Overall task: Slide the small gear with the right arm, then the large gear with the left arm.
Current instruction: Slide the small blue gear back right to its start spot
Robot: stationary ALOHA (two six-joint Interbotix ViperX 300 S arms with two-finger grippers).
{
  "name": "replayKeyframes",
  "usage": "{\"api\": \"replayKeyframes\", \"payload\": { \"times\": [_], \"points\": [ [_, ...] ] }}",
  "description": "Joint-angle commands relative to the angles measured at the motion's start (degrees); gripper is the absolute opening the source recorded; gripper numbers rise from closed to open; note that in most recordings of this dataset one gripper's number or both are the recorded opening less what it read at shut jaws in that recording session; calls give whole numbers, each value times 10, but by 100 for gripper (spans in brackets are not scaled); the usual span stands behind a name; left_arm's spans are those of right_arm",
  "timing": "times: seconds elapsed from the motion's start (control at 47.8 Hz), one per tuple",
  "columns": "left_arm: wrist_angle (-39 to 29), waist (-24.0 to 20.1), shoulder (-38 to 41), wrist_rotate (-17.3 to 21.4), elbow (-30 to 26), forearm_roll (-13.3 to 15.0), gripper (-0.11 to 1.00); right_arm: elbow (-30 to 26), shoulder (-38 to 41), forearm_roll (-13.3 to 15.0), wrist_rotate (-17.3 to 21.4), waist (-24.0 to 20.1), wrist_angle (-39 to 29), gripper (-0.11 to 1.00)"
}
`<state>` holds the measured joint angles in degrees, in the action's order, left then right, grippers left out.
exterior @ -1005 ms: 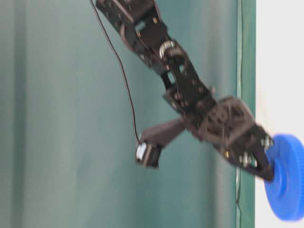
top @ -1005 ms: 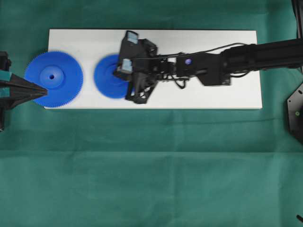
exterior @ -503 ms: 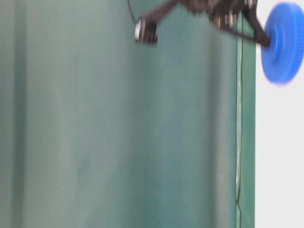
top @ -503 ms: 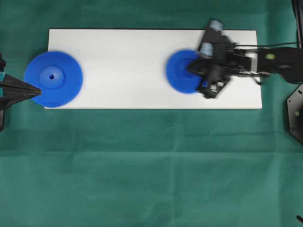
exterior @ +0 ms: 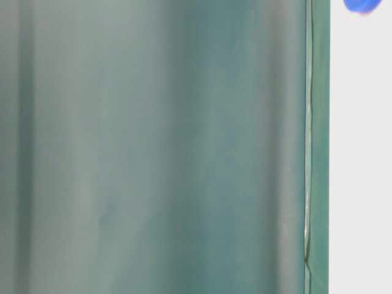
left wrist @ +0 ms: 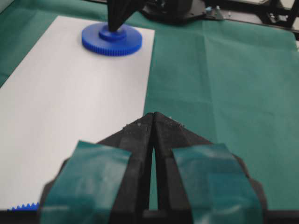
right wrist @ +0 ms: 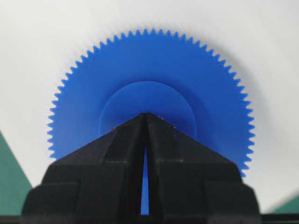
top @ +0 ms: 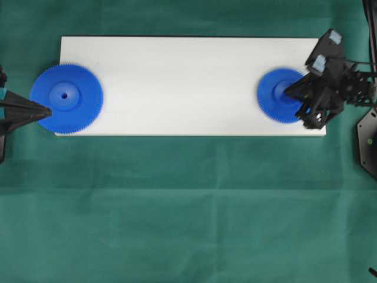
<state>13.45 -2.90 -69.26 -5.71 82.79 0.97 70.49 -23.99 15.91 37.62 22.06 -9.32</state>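
Note:
The small gear (top: 277, 97) lies flat near the right end of the white board (top: 188, 82). My right gripper (top: 287, 91) is shut, and its pointed tip rests on the gear's raised hub (right wrist: 140, 100). From the left wrist view the small gear (left wrist: 122, 43) sits at the far end of the board with that black tip on it. The large gear (top: 66, 98) overhangs the board's left end. My left gripper (top: 49, 110) is shut, its tip at the large gear's near-left rim. A few of its teeth (left wrist: 22, 206) show beside the teal-taped fingers (left wrist: 88, 182).
Green cloth (top: 188, 206) covers the table around the board. A black fixture (top: 368, 141) stands at the right edge. The right arm's base hardware (left wrist: 173, 9) sits beyond the far end of the board. The board's middle is bare white.
The right gripper has dragged the small gear along the board from left of centre to the right end. The left gripper and the large gear have stayed put.

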Motion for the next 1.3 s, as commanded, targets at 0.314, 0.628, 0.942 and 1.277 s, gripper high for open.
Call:
{"api": "replayKeyframes", "payload": {
  "times": [0.314,0.628,0.942,1.277],
  "points": [
    [3,-2,13,0,-11,1,0,11,-35,1,-1,6,0,50],
    [2,-3,13,0,-9,1,0,7,-104,23,-2,6,17,50],
    [2,-4,14,0,-11,1,0,18,-238,63,-2,6,54,50],
    [3,-17,14,0,-21,1,0,57,-337,66,-3,6,58,50]
  ]
}}
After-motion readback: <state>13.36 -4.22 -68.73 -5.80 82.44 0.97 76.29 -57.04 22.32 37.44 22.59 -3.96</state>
